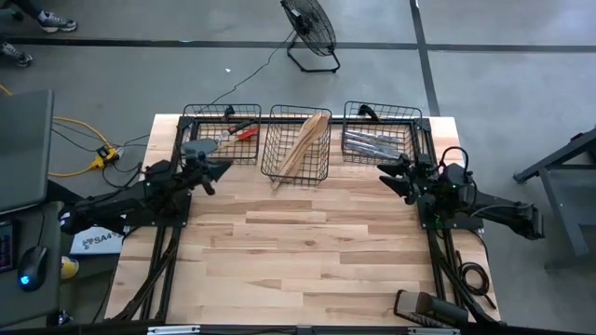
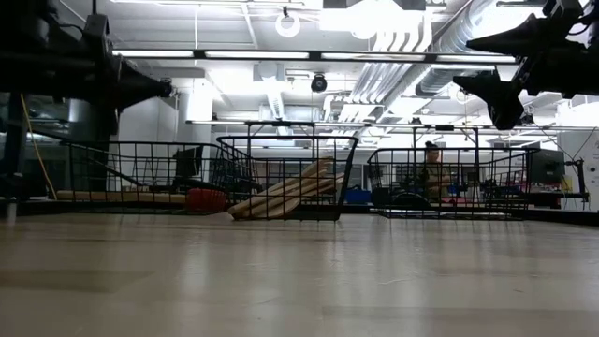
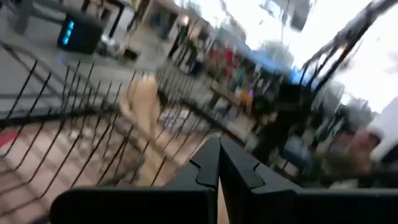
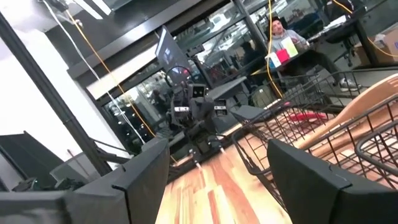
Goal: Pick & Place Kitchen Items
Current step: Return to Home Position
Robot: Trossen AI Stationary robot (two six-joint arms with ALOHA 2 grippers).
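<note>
Three black wire baskets stand along the table's far edge. The left basket [image 1: 222,133] holds a grey-headed spatula [image 2: 204,199] lying flat. In the middle basket [image 1: 296,144], pale wooden utensils [image 1: 300,149] lie slanted, their upper ends on the far rim. The right basket [image 1: 380,140] holds silver cutlery [image 1: 372,142]. My left gripper [image 1: 219,170] hangs shut above the table, just near of the left basket. My right gripper [image 1: 386,172] hangs open, just near of the right basket, with nothing between its fingers [image 4: 217,174].
The bare wooden tabletop [image 1: 298,251] stretches from the baskets to the near edge. A dark object [image 1: 424,307] lies at the near right corner. A floor fan [image 1: 309,28] stands beyond the table. A person [image 2: 432,168] sits in the room behind.
</note>
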